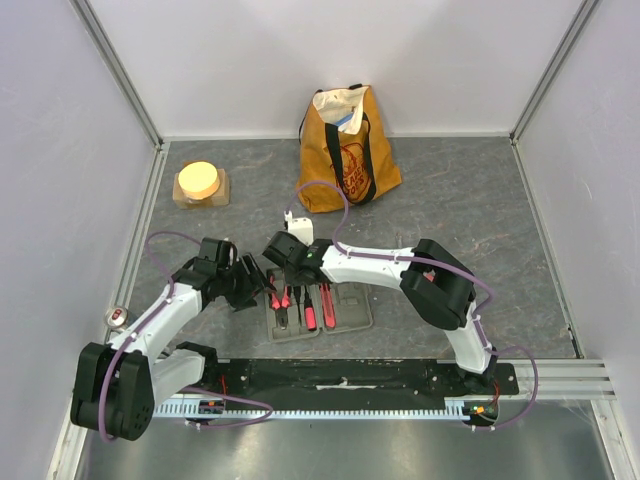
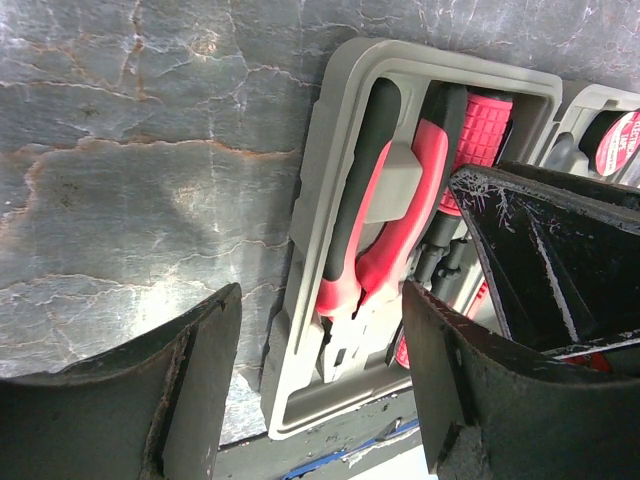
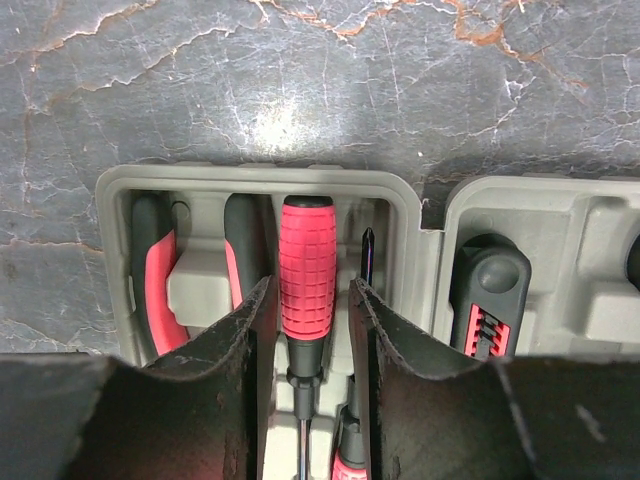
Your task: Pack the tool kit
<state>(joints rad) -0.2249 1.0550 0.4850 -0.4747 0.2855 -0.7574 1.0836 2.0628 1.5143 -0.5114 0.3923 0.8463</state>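
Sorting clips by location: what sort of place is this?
Probably a robotics lab test cell: plain white walls on aluminium rails box in a grey table, with two arms bolted along its edge.

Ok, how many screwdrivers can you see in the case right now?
2. A ribbed red-handled screwdriver lies in the case between the fingers of the right gripper; a thinner screwdriver lies beside it, pointing the opposite way. More may be hidden.

Bright even light, soft shadows, glare patch on table (image 3: 280, 125) — sharp
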